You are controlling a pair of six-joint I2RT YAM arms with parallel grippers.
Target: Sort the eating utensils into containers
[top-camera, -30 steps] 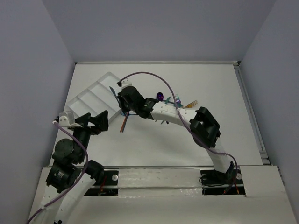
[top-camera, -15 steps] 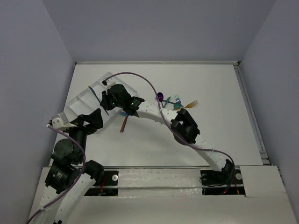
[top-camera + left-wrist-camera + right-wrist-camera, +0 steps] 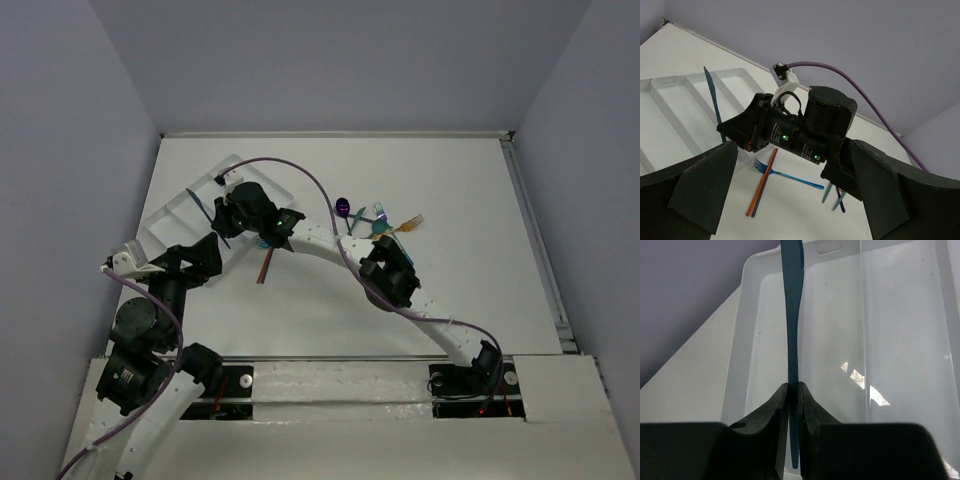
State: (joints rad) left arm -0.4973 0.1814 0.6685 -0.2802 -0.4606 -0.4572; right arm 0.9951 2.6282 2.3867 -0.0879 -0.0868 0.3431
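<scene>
My right gripper is shut on a teal-blue knife and holds it over the white cutlery tray. The knife points roughly along the tray's compartments; it also shows in the left wrist view. In the right wrist view the blade points along a long compartment. My left gripper is open and empty, near the tray's front corner. On the table lie a blue fork, an orange-brown utensil with a navy one beside it, and teal and purple handles.
Further right on the table a small pile of utensils holds a purple spoon, a teal piece and an orange-brown fork. The right arm spans the middle of the table. Walls stand close on three sides.
My right gripper has carried the knife left from the table's middle to over the tray, then slowed to nearly still. My left gripper has shifted slightly left.
</scene>
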